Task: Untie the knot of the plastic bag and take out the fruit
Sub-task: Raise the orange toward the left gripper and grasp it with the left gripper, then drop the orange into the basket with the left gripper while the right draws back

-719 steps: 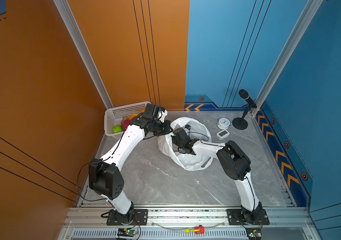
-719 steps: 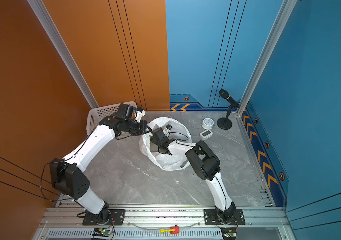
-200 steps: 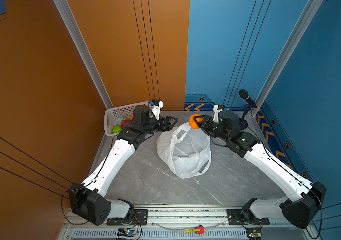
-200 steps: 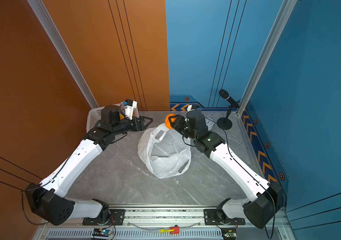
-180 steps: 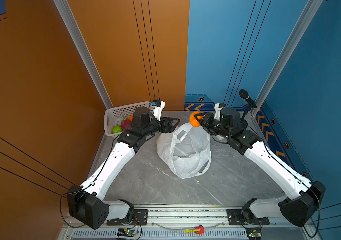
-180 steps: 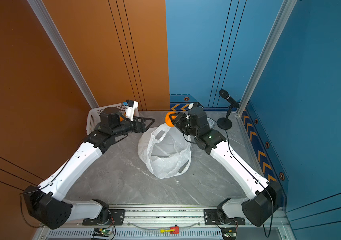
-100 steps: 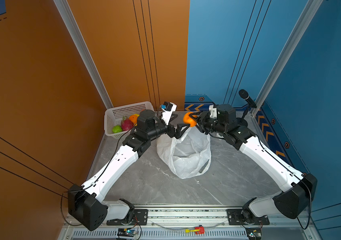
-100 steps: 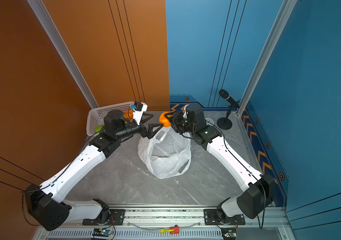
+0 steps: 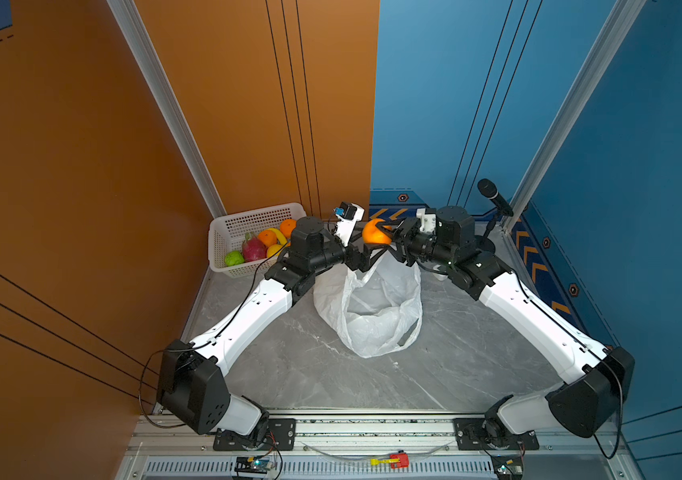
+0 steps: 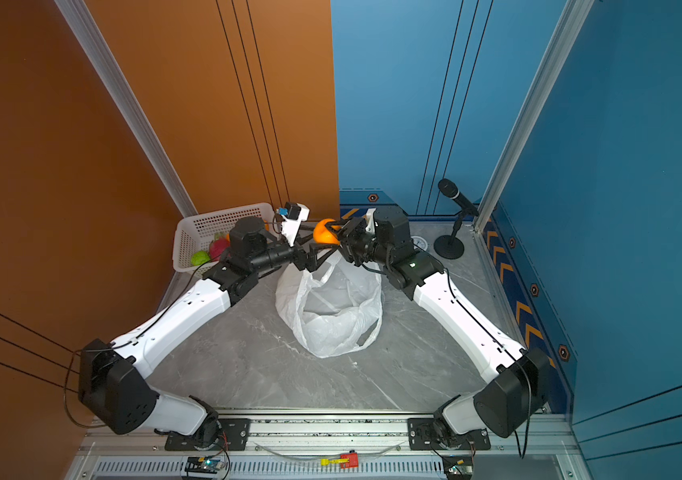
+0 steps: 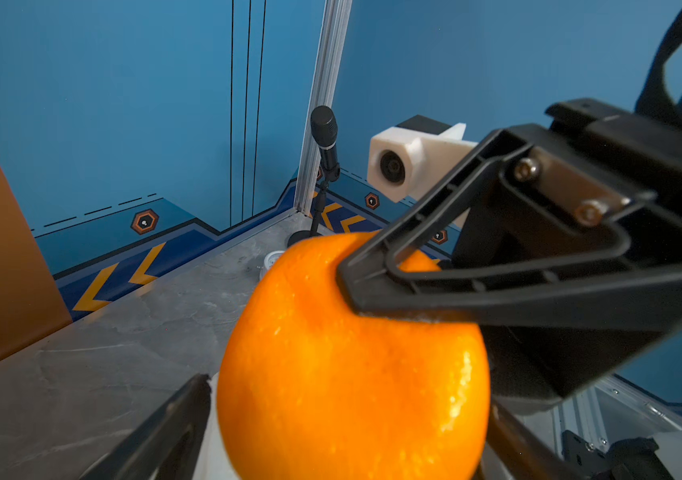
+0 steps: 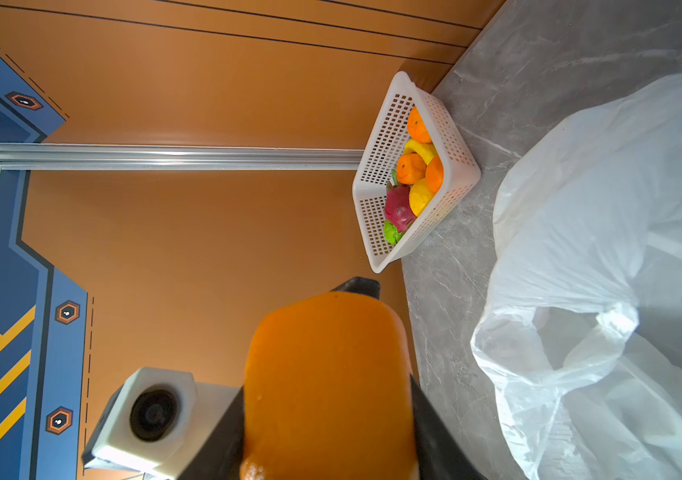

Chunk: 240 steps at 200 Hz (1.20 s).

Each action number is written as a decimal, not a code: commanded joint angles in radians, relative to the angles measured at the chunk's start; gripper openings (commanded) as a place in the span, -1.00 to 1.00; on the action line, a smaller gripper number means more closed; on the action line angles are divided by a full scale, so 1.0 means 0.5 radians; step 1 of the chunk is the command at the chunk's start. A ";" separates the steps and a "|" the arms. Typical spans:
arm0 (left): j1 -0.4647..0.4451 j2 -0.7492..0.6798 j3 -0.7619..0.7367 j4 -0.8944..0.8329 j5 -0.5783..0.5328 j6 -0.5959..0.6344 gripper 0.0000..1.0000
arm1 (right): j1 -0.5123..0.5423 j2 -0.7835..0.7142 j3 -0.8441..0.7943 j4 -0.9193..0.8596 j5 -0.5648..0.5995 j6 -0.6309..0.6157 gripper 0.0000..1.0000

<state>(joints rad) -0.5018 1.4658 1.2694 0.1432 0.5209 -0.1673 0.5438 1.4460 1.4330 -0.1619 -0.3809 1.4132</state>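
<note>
- right gripper (image 9: 381,235) pinching the held orange (image 9: 373,239), one finger over the top, one under; left wrist view shows a black finger (image 11: 497,299) pressed onto the peel
- held orange is up in the air, above the back edge of the plastic bag (image 9: 372,316), well clear of the table (image 9: 289,365)
- left gripper (image 9: 367,246) faces it from the opposite side, jaws spread wide, straddling the same orange; its fingers (image 11: 173,428) sit just beside the peel, cannot tell if they touch
- both grippers roughly level, pointing at each other
- plastic bag stands slumped on the table between the two arms, mouth gaping upward, thin white and crinkled; a loop handle (image 12: 559,332) hangs slack at the rim
- bag interior shows folds of white plastic in both top views
- rest of the fruit sits in the white basket (image 9: 247,218) at the back left corner, against the orange wall: oranges (image 9: 288,227), a dragon fruit (image 9: 254,248), a green fruit (image 9: 234,258), a yellow fruit (image 9: 274,250), plus a banana (image 9: 277,234)
- basket is near the left arm's wrist, apart from the bag
- microphone (image 9: 493,195) on its stand at the back right corner, apart from the bag
</note>
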 commanded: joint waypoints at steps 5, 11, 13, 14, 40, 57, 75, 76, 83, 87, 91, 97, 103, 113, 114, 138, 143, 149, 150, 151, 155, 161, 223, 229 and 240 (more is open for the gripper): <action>-0.006 0.031 0.102 0.087 -0.013 -0.065 0.66 | 0.026 -0.031 -0.030 0.067 -0.068 0.039 -0.41; -0.005 0.032 0.107 0.081 -0.017 -0.066 0.59 | 0.025 -0.032 -0.031 0.067 -0.070 0.036 -0.40; -0.002 0.032 0.110 0.079 -0.019 -0.066 0.57 | 0.026 -0.032 -0.033 0.068 -0.070 0.036 -0.39; -0.001 0.030 0.111 0.077 -0.020 -0.065 0.57 | 0.026 -0.031 -0.034 0.069 -0.070 0.036 -0.38; 0.007 0.038 0.165 0.005 -0.039 -0.058 0.41 | 0.016 -0.033 -0.028 0.068 -0.073 0.028 -0.34; 0.018 0.038 0.208 -0.081 -0.089 -0.015 0.34 | -0.001 -0.036 -0.021 0.062 -0.070 0.019 -0.24; 0.040 0.038 0.247 -0.172 -0.163 0.026 0.31 | -0.027 -0.048 0.000 0.027 -0.044 -0.019 -0.01; 0.041 0.038 0.249 -0.179 -0.165 0.029 0.31 | -0.030 -0.050 0.001 0.024 -0.042 -0.022 0.01; 0.060 0.043 0.263 -0.208 -0.189 0.037 0.30 | -0.039 -0.059 0.012 -0.006 -0.015 -0.062 0.13; 0.071 0.043 0.275 -0.228 -0.199 0.040 0.30 | -0.044 -0.068 0.016 -0.018 0.003 -0.086 0.18; 0.086 0.047 0.284 -0.248 -0.205 0.037 0.30 | -0.047 -0.078 0.020 -0.028 0.028 -0.109 0.23; 0.109 0.052 0.301 -0.273 -0.207 0.035 0.29 | -0.050 -0.094 0.024 -0.039 0.065 -0.154 0.28; 0.135 0.059 0.318 -0.294 -0.212 0.029 0.28 | -0.053 -0.111 0.018 -0.047 0.108 -0.188 0.33; 0.174 0.067 0.343 -0.327 -0.230 0.015 0.26 | -0.054 -0.138 0.012 -0.050 0.168 -0.238 0.37; 0.181 0.069 0.344 -0.330 -0.231 0.014 0.26 | -0.054 -0.142 0.012 -0.050 0.175 -0.242 0.38; 0.291 0.100 0.407 -0.424 -0.301 -0.009 0.23 | -0.063 -0.185 -0.012 -0.059 0.264 -0.310 0.49; 0.315 0.113 0.432 -0.470 -0.324 -0.006 0.23 | -0.064 -0.193 -0.018 -0.059 0.275 -0.323 0.52; 0.344 0.132 0.462 -0.523 -0.359 -0.003 0.22 | -0.065 -0.202 -0.026 -0.059 0.285 -0.334 0.54; 0.350 0.134 0.466 -0.533 -0.364 -0.004 0.22 | -0.066 -0.202 -0.028 -0.059 0.286 -0.338 0.55; 0.355 0.137 0.469 -0.543 -0.367 -0.005 0.22 | -0.066 -0.205 -0.030 -0.059 0.286 -0.340 0.55; 0.374 0.149 0.493 -0.578 -0.383 -0.006 0.21 | -0.066 -0.208 -0.036 -0.054 0.292 -0.348 0.57; 0.406 0.173 0.523 -0.623 -0.405 -0.011 0.21 | -0.066 -0.212 -0.044 -0.052 0.300 -0.358 0.60; 0.720 0.503 0.825 -1.001 -0.546 -0.148 0.10 | -0.066 -0.186 -0.050 -0.111 0.319 -0.392 0.76; 0.749 0.549 0.866 -1.048 -0.565 -0.164 0.09 | -0.066 -0.183 -0.048 -0.113 0.321 -0.390 0.77; 0.805 0.630 0.932 -1.118 -0.587 -0.193 0.08 | -0.066 -0.176 -0.049 -0.119 0.323 -0.391 0.77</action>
<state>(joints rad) -0.1486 1.7126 1.6550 -0.2863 0.2874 -0.2192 0.5159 1.3491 1.4227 -0.1944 -0.2382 1.2484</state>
